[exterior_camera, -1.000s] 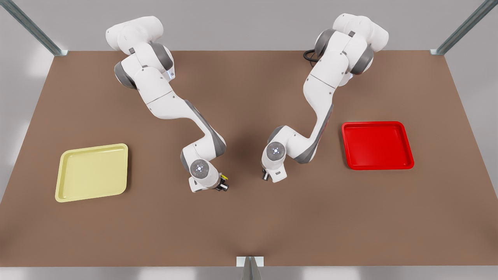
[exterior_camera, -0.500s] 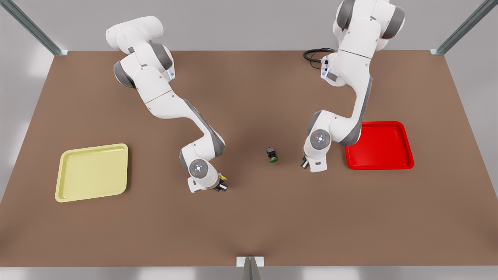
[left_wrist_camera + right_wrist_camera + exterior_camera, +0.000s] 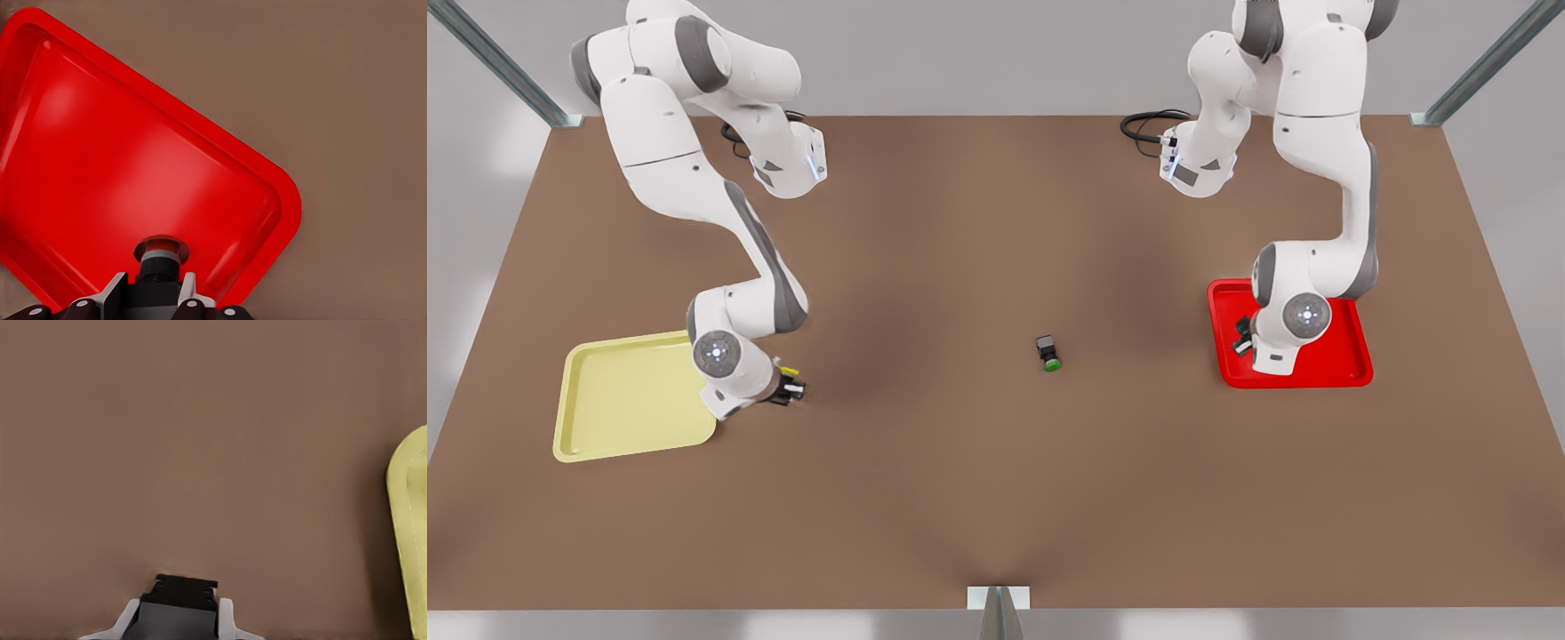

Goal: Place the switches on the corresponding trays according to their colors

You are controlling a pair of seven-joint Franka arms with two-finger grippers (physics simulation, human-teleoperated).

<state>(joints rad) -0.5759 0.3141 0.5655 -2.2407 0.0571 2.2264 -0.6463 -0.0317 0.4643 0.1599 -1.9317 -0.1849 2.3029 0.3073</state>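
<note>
Left gripper (image 3: pixel 1240 337) pinches the red switch (image 3: pixel 160 252) over the red tray (image 3: pixel 1352 372), while right gripper (image 3: pixel 793 388) clamps the yellow switch (image 3: pixel 787 370) beside the yellow tray (image 3: pixel 605 409), green switch (image 3: pixel 1048 353) lying mid-table.

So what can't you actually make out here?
- Front view: the left gripper, over the red tray, and its red switch are mostly hidden by that arm's wrist.
- Right wrist view: the right gripper, beside the yellow tray, holds the yellow switch; its body hides the cap, and the picture's edge cuts the tray.
- Green switch: too small for detail.
</note>
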